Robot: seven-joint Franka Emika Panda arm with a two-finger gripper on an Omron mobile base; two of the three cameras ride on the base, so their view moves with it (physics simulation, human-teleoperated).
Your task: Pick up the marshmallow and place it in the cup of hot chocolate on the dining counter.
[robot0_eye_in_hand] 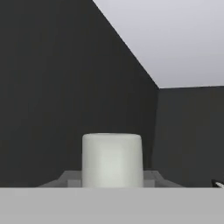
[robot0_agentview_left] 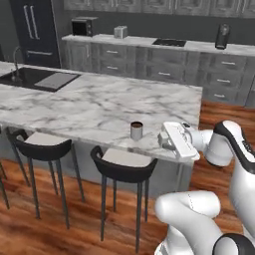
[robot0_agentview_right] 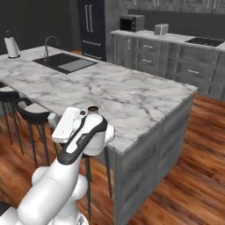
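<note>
The hand (robot0_agentview_left: pixel 164 139) was at the near right corner of the dining tabletop (robot0_agentview_left: pixel 94 107), a white marble island top with grey veins, and it was clenched on the marshmallow (robot0_eye_in_hand: pixel 112 159). In the hand view the marshmallow showed as a pale cream block sitting upright between the fingers, with dark walls and a light ceiling behind it, so the hand pointed out level or upward and not down at the tabletop. In the left base view the white hand body lay roughly level, just to the right of the cup of hot chocolate (robot0_agentview_left: pixel 136 130), near it but apart; whether the marshmallow stood above the cup's mouth could not be told.

The cup, a small grey mug with dark liquid, stood upright on the tabletop close to its near edge. In the right base view the cup (robot0_agentview_right: pixel 92 109) peeked out just behind the arm's dark-banded wrist.

At least three black bar stools (robot0_agentview_left: pixel 124 167) with pale seats stood tucked under the near edge of the island. A sink (robot0_agentview_left: pixel 35 77) with a tap was set into the far left part of the tabletop. On the rear counter stood a microwave (robot0_agentview_left: pixel 83 26), a toaster (robot0_agentview_left: pixel 120 32) and a dark canister (robot0_agentview_left: pixel 222 36), and a dark fridge (robot0_agentview_left: pixel 32 30) stood at its left end. A paper towel roll (robot0_agentview_right: pixel 12 47) stood at the island's far left corner.
</note>
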